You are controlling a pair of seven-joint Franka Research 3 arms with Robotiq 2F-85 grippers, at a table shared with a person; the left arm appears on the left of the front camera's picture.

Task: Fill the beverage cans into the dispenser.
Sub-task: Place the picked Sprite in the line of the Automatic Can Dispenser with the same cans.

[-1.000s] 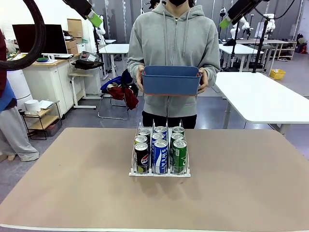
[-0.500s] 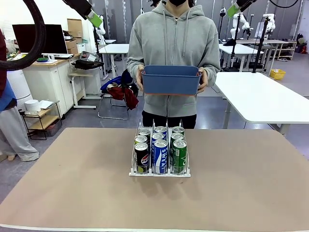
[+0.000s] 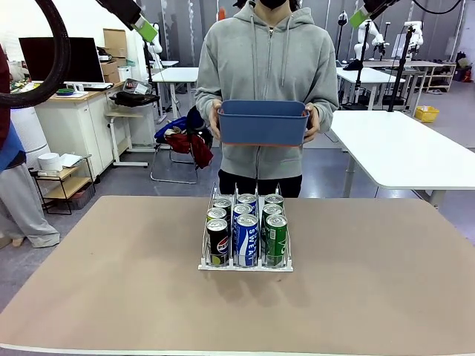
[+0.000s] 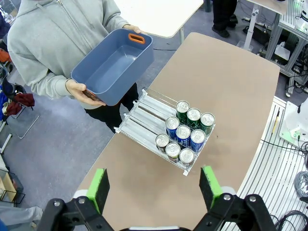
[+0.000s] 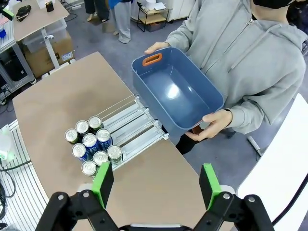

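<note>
Cans (image 3: pixel 246 226) sit in the dispenser (image 3: pixel 246 261) at mid-frame on the counter (image 3: pixel 111 297), lanes running toward the person. You have both tools released, left tool (image 4: pixel 156 185) and right tool (image 5: pixel 157 183) high above it; neither is nearer.

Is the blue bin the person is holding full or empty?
Empty. Both wrist views look down into the blue bin and show only its bare floor, no cans.

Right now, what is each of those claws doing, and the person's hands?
Left gripper: open, holding nothing.
Right gripper: open, holding nothing.
Person's hands: holding the blue bin, which looks empty from above.
</note>
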